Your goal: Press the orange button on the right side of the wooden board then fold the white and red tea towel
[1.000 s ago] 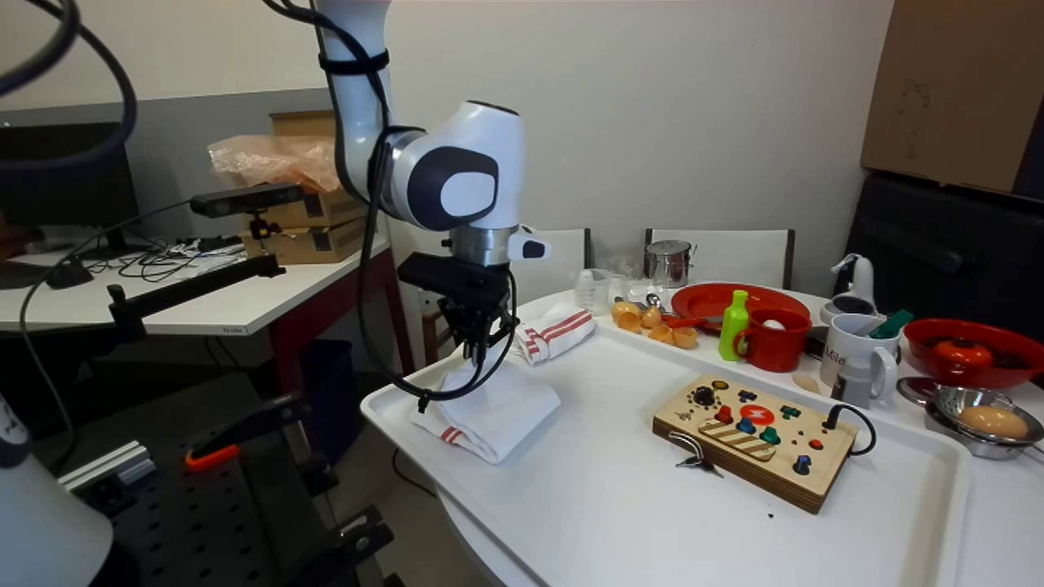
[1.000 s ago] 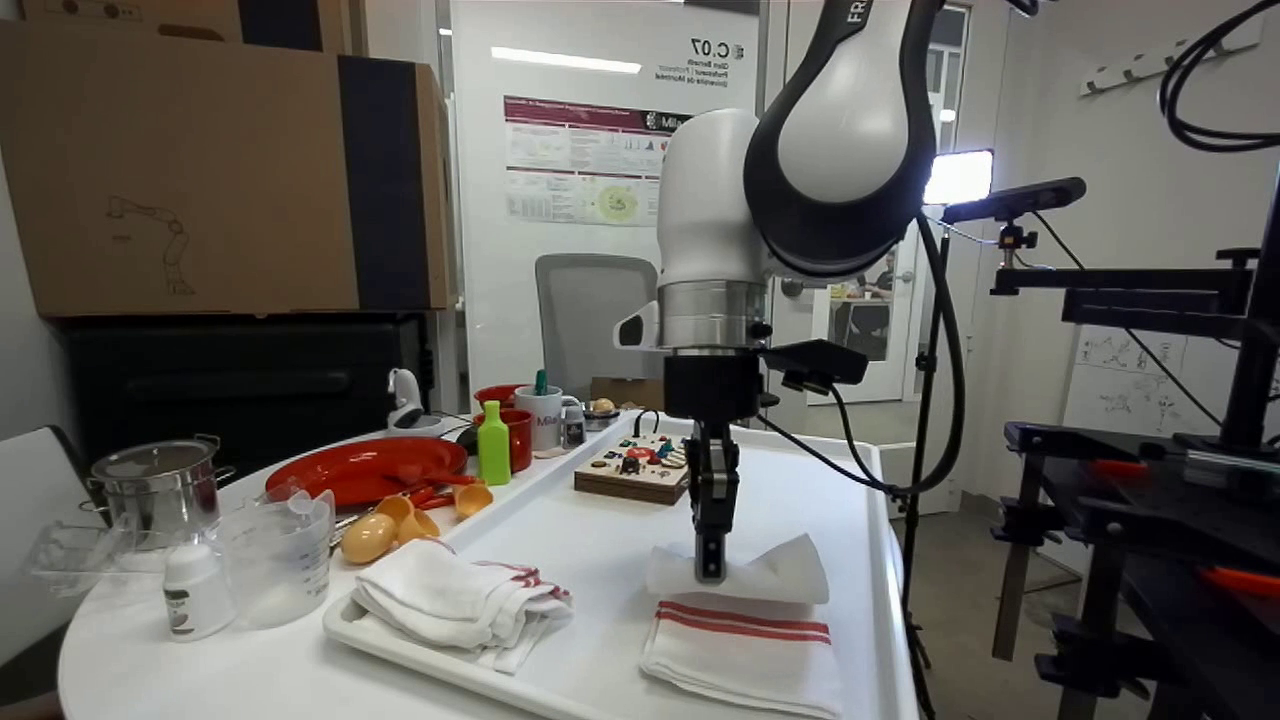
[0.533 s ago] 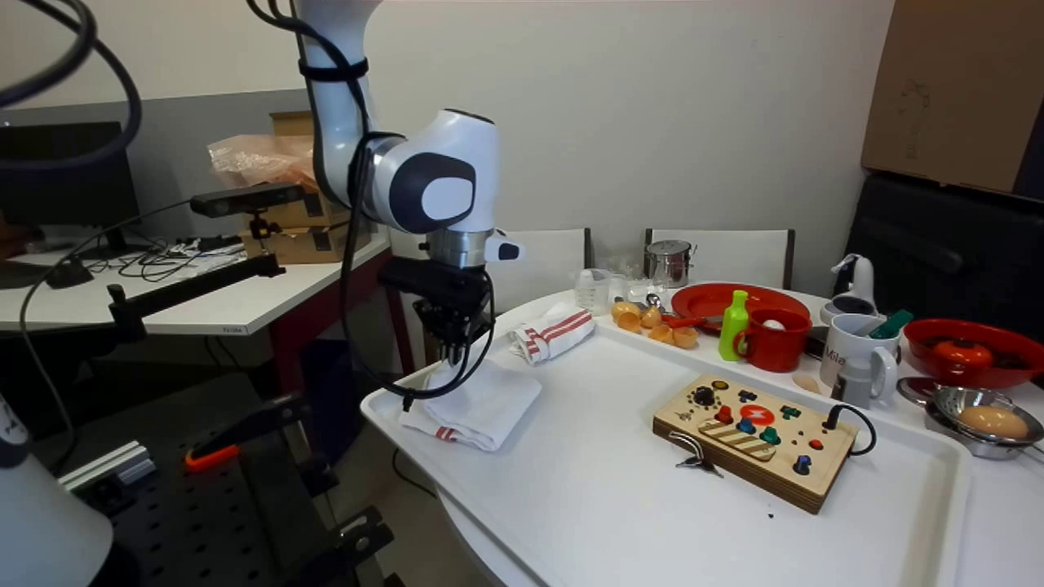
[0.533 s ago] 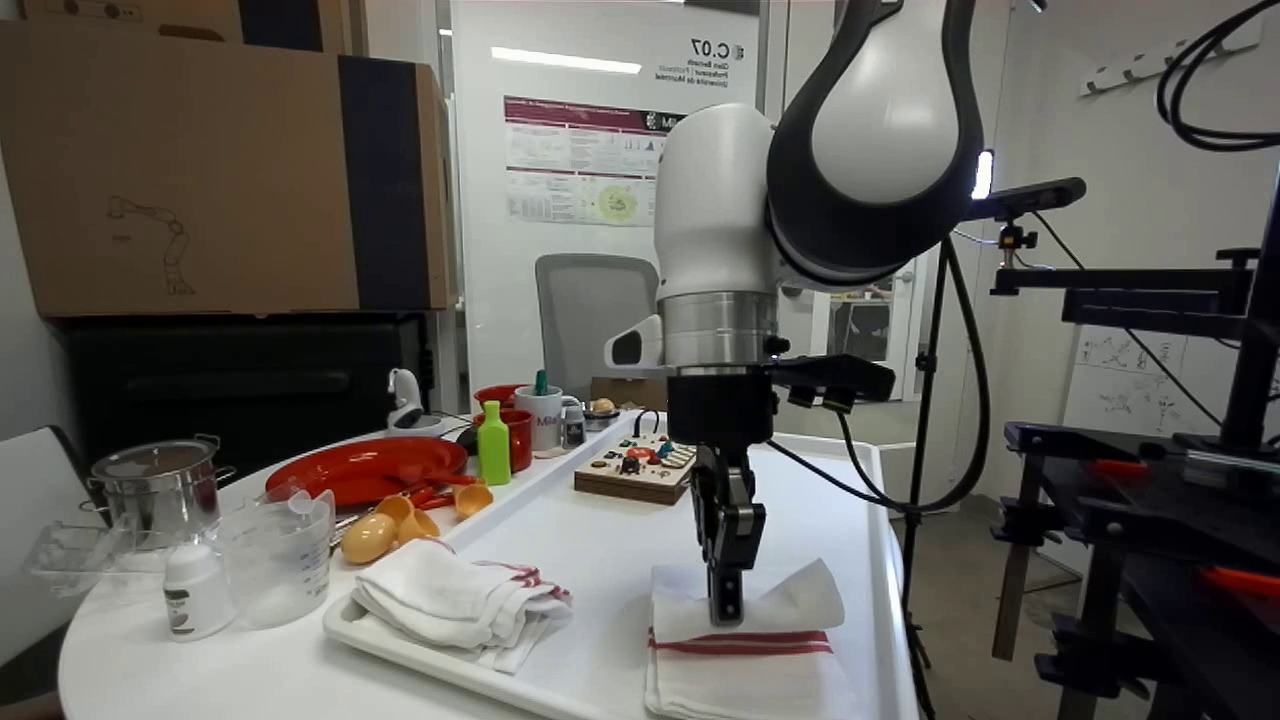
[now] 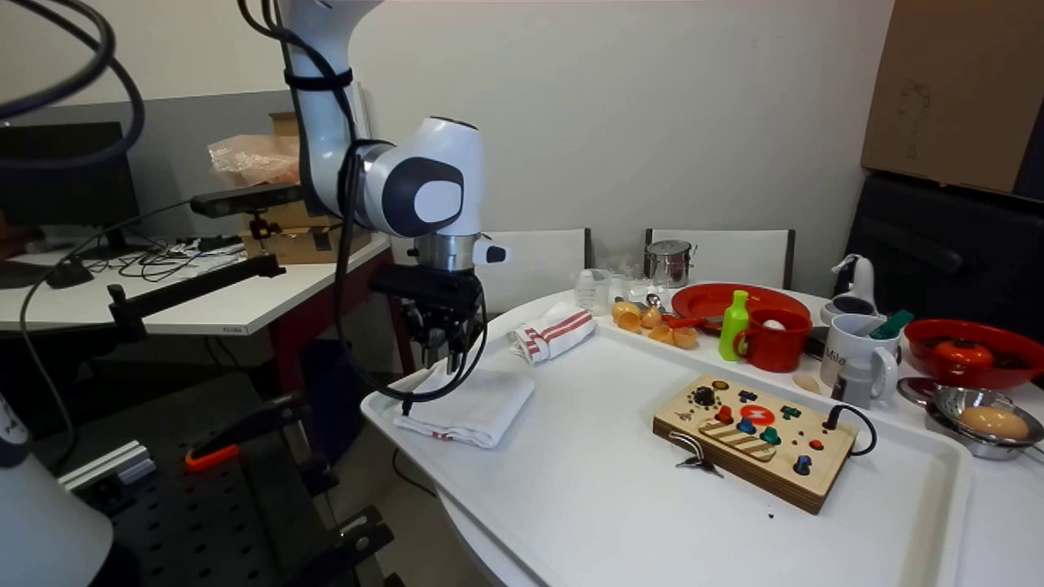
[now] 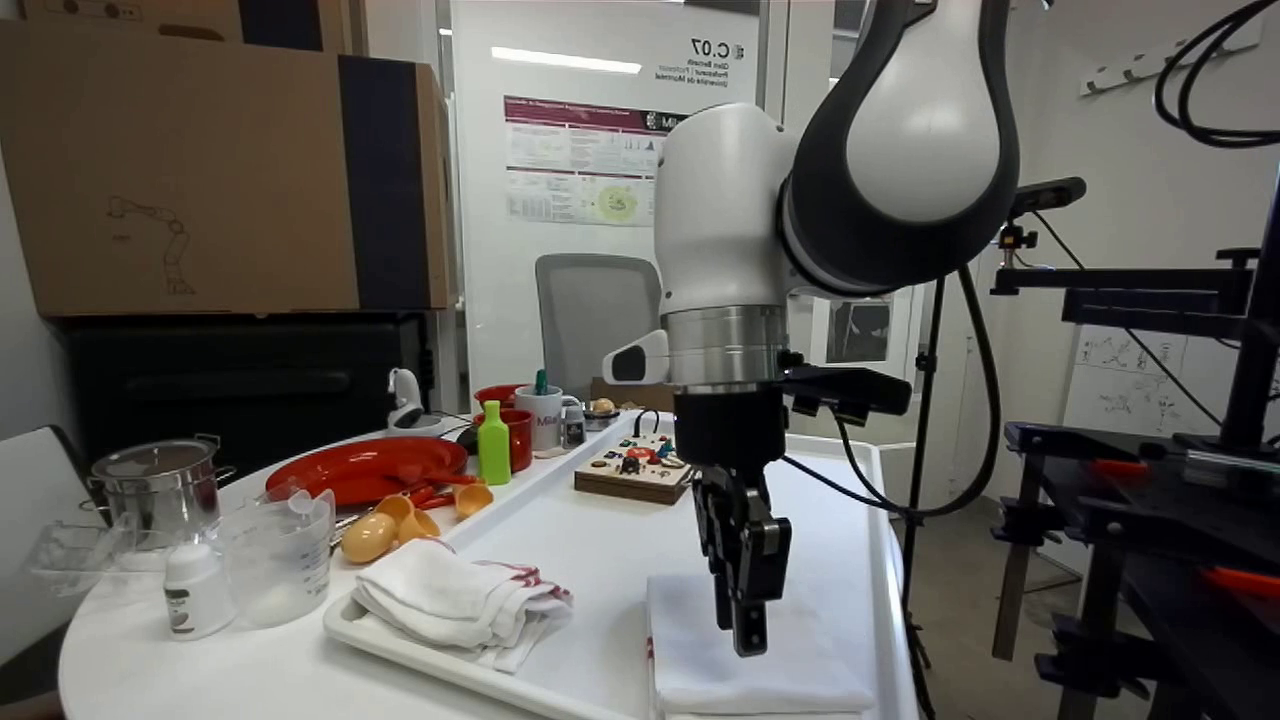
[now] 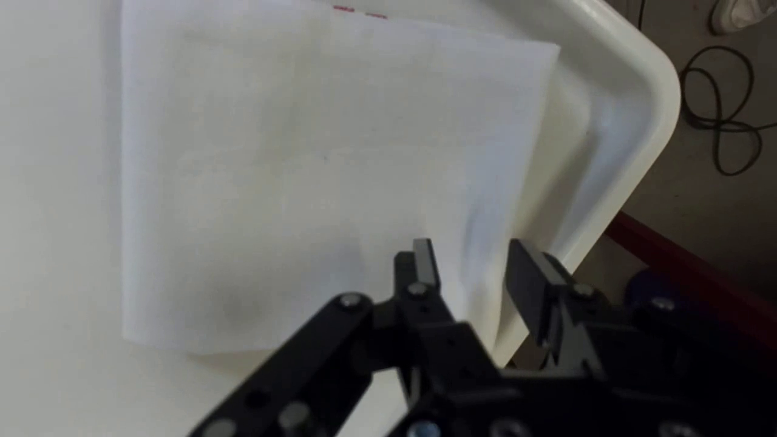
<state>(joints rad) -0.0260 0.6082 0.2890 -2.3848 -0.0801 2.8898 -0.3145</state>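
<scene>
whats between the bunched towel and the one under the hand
Only bare tray separates the bunched towel from the folded towel; an exterior view shows this.

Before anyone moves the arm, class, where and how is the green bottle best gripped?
Likely by its slim neck, coming straight down from above. The green bottle stands upright and narrows above its body, and the gripper points downward. Coming in sideways past the red mug seems riskier, as it stands close to the bottle.
</scene>
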